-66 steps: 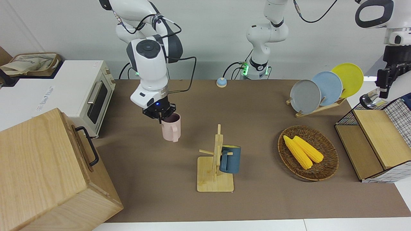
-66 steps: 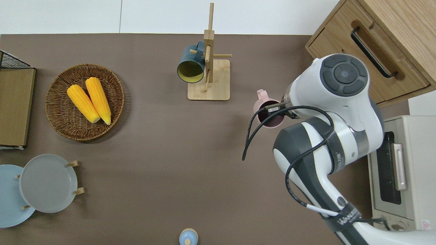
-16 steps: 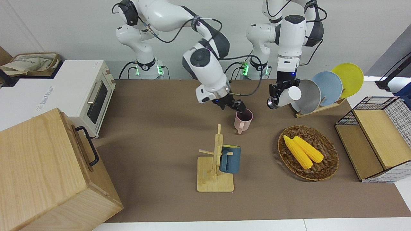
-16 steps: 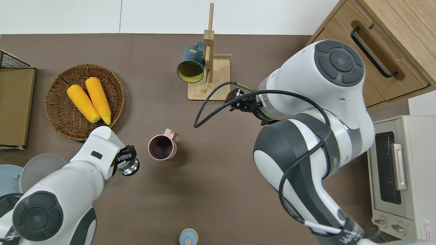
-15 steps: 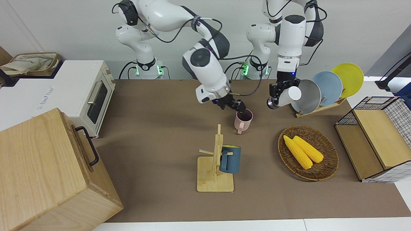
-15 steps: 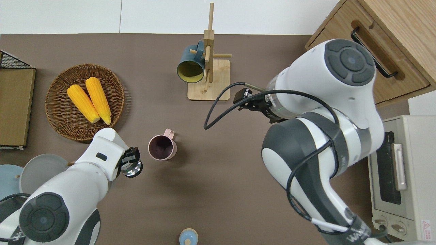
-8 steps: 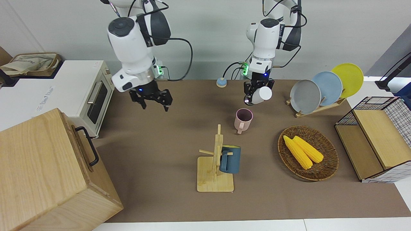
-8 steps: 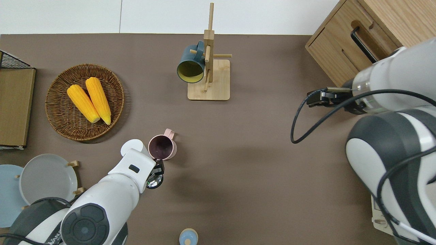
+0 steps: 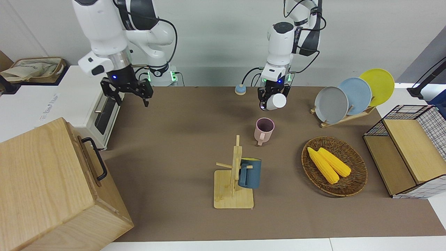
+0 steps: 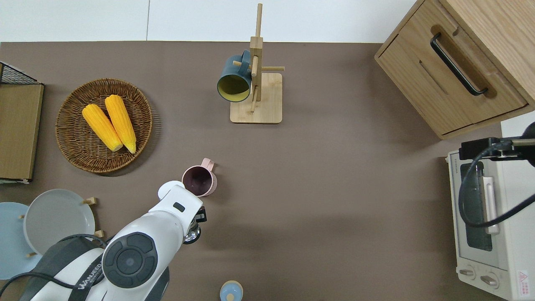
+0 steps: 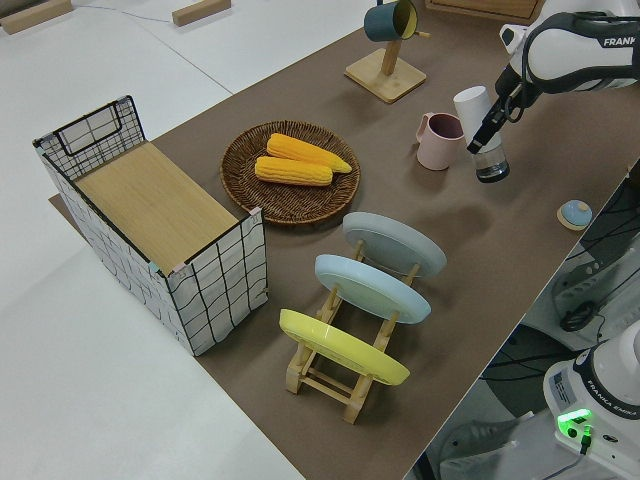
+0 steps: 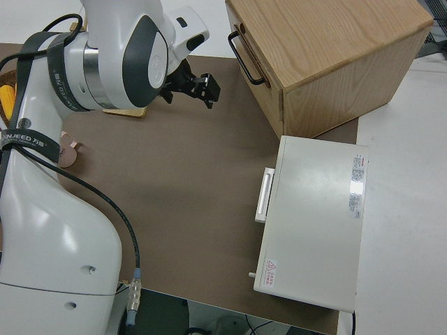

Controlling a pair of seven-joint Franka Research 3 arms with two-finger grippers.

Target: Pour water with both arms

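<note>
The pink mug (image 9: 263,129) is standing upright on the brown table (image 9: 181,139), between the wooden mug rack (image 9: 234,181) and the robots, now released: a second ago the right gripper (image 9: 126,91) was at its rim, and it is pulling away toward the toaster oven (image 9: 104,101), fingers spread and empty. The left gripper (image 9: 271,100) has been swinging in from the plate rack (image 9: 343,116) and is now hovering over the table just beside the mug, clamped on a clear glass bottle with a white cap (image 11: 480,135), tilted toward the mug. The receiving vessel seems placed, and the pour looks about to begin. A blue mug (image 9: 249,173) is hanging on the rack.
</note>
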